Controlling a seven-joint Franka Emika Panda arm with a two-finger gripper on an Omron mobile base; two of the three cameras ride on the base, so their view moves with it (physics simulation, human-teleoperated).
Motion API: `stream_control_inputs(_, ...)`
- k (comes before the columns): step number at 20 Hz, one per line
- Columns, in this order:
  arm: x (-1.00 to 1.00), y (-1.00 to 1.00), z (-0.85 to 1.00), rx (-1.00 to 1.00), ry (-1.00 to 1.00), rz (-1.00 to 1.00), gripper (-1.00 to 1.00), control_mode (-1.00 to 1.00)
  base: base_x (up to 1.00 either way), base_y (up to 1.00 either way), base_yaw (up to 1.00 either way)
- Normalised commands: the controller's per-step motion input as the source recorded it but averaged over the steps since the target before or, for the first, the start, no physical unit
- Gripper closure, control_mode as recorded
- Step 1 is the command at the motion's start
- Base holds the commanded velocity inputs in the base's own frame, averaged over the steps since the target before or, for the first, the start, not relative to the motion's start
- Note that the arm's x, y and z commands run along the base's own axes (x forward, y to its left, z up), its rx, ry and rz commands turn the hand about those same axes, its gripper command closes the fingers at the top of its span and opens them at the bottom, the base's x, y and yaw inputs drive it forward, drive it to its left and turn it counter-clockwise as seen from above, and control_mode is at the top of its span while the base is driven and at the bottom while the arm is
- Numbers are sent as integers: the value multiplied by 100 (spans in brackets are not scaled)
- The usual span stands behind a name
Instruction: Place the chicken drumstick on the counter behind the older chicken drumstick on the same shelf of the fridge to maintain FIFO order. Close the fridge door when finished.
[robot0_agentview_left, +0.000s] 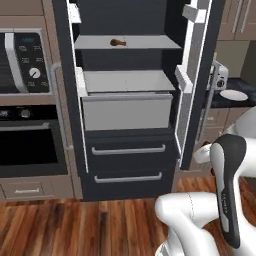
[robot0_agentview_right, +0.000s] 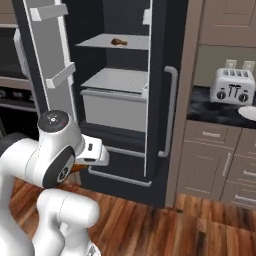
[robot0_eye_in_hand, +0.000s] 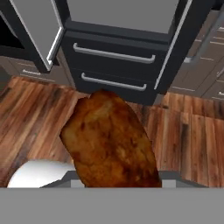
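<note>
1. The tool (robot0_eye_in_hand: 114, 186) is clenched on the chicken drumstick (robot0_eye_in_hand: 109, 140), a curved orange-red-brown piece that rises large from between the fingers in the hand view, held above the wooden plank floor (robot0_eye_in_hand: 192, 140).
2. The tall dark charcoal fridge (robot0_agentview_left: 127, 165) stands with its doors swung open; two bottom drawers with silver bar handles sit shut below.
3. The older chicken drumstick (robot0_agentview_left: 118, 42), small and duller tan-brown with a thin bone end, lies on the wide pale-grey shelf (robot0_agentview_left: 150, 44) inside the fridge, near the shelf's middle and just back from its front edge.
4. Below that shelf sits a white-fronted pull-out drawer (robot0_agentview_left: 127, 111).
5. To the fridge's right, the black stone bench (robot0_agentview_right: 220, 112) with white veins carries a silver toaster (robot0_agentview_right: 232, 86) and a white plate (robot0_agentview_left: 233, 94) near its front edge.
</note>
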Motion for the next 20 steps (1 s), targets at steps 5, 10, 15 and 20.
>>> stream_control_inputs(5, 0, 0, 0, 0, 0, 0, 100, 100, 71, 59, -1)
stream_control_inputs(10, 0, 0, 0, 0, 0, 0, 100, 100, 65, 1, -5)
stream_control_inputs(15, 0, 0, 0, 0, 0, 0, 100, 100, 82, 28, -13)
stream_control_inputs(20, 0, 0, 0, 0, 0, 0, 100, 100, 85, 44, -15)
